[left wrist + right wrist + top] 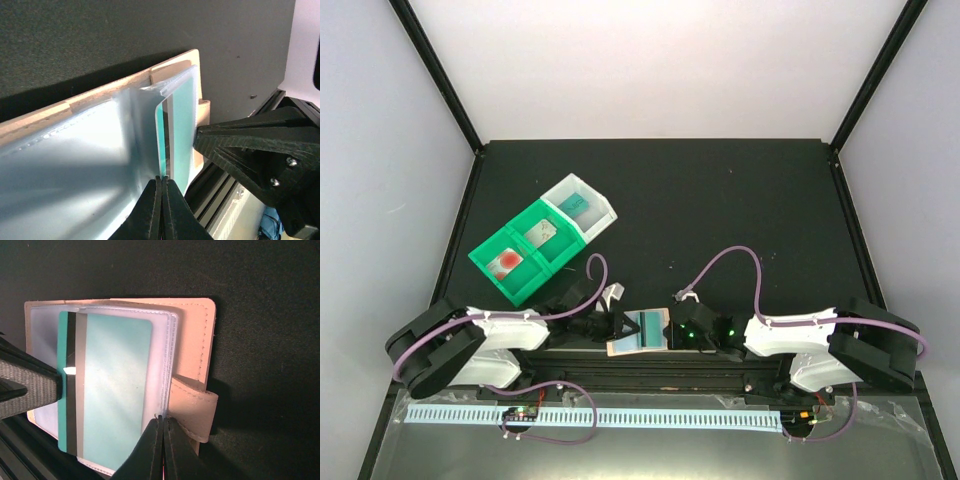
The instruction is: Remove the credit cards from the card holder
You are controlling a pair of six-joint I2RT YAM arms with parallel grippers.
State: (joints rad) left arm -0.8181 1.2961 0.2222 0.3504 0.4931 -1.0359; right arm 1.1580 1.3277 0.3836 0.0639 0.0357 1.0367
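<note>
Overhead, the card holder sits at the table's near edge, between the left gripper and right gripper. The green and white bins behind it hold other cards.

Left wrist: jaws pinched tight on the edge of a teal card, at the opening of the holder's clear sleeve.

Right wrist: jaws closed on the sleeve's edge, beside the strap.

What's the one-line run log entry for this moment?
left pincer: shut on teal card | right pincer: shut on card holder edge | teal card: not yet out | bins: three cards inside
</note>
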